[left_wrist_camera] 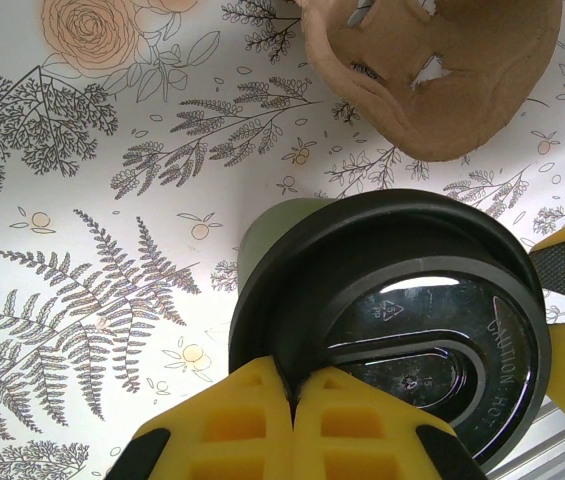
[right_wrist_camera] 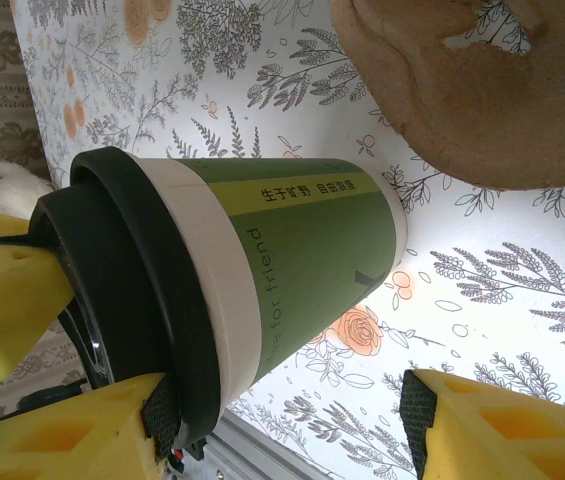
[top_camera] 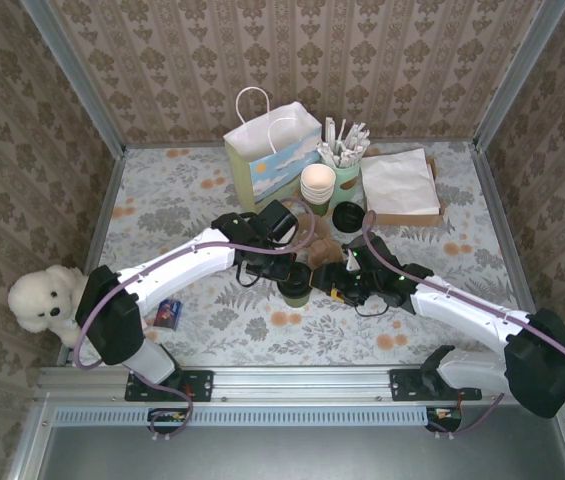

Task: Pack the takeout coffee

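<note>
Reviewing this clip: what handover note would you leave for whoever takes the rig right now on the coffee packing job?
The left tool is shut, its tips resting on the black lid that sits on the green cup.
The right tool is open, with both fingers on the same side of the cup, not clamped.
The pulp carrier lies on the table just beyond the cup, and the cup is not in it. The paper bag stands at the back.
Done: lid on the cup; whether it is fully pressed down I cannot tell.
Left: seat the cup in the carrier, then probably pack it into the bag.
</note>
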### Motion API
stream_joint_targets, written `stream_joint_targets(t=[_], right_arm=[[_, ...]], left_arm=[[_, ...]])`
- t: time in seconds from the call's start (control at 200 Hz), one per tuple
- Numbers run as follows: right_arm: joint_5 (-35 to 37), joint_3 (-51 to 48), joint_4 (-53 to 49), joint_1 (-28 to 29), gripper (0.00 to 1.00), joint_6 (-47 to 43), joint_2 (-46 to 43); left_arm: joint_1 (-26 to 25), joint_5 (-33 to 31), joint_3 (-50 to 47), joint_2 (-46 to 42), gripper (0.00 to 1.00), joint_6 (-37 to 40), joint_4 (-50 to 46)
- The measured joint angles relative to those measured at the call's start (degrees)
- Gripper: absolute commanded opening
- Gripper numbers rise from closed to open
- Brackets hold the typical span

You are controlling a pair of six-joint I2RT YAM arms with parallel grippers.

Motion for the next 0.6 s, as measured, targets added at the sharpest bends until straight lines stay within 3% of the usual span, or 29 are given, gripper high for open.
stream_joint_targets(t=[0.6], right_arm=[[1.9,0.0,-1.2,0.2,0.66,0.2,0.2]], left_arm=[[-0.1,0.3,-0.7,0.0,0.0,0.0,1.0]])
